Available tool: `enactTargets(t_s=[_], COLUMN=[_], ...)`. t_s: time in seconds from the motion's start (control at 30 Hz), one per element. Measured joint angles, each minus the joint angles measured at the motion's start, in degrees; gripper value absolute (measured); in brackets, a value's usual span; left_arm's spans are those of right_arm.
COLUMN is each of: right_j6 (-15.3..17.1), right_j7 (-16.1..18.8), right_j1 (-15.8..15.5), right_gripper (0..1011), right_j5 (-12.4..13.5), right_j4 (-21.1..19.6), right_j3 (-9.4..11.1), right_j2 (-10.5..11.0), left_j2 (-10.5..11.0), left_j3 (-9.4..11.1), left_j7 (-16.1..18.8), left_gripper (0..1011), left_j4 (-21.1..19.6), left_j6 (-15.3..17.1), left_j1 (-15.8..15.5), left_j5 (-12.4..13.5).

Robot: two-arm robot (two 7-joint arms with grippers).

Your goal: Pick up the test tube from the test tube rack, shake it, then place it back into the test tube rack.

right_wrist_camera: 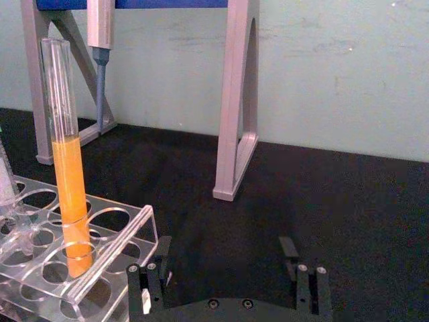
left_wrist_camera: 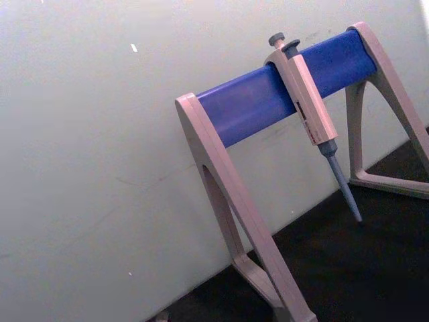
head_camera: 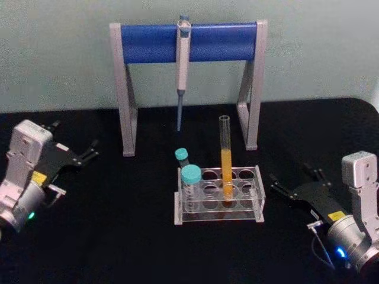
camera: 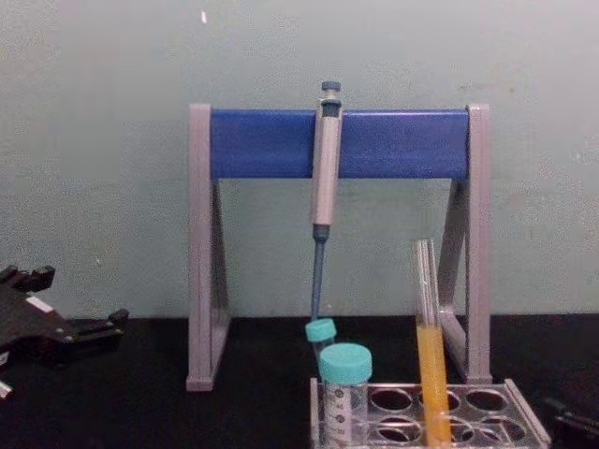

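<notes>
The test tube stands upright in the test tube rack at mid-table, its lower half filled with orange-yellow liquid. In the right wrist view the test tube rises from the clear test tube rack, off to one side of my right gripper, whose fingers are spread wide with nothing between them. From the head my right gripper lies low on the table right of the rack, apart from it. My left gripper rests open at the far left. The chest view shows the test tube in the rack.
Two teal-capped tubes occupy the rack's left end. Behind it stands a tall grey stand with a blue crossbar, a pipette hanging from it with its tip just behind the rack. Black tabletop lies open on both sides.
</notes>
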Motion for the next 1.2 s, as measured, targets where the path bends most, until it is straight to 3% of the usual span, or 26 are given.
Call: enactTargets(t_s=[1.2], right_j6=[0.0], right_j7=[0.0], right_j1=[0.0], right_gripper=[1000], right_j5=[0.0], right_j4=[0.0], right_j3=[0.0], right_j2=[0.0], left_j2=[0.0], left_j3=[0.0], left_j7=[0.0], left_gripper=[1001], left_j4=[0.0], left_j6=[0.0], left_j1=[0.0], left_j5=[0.0])
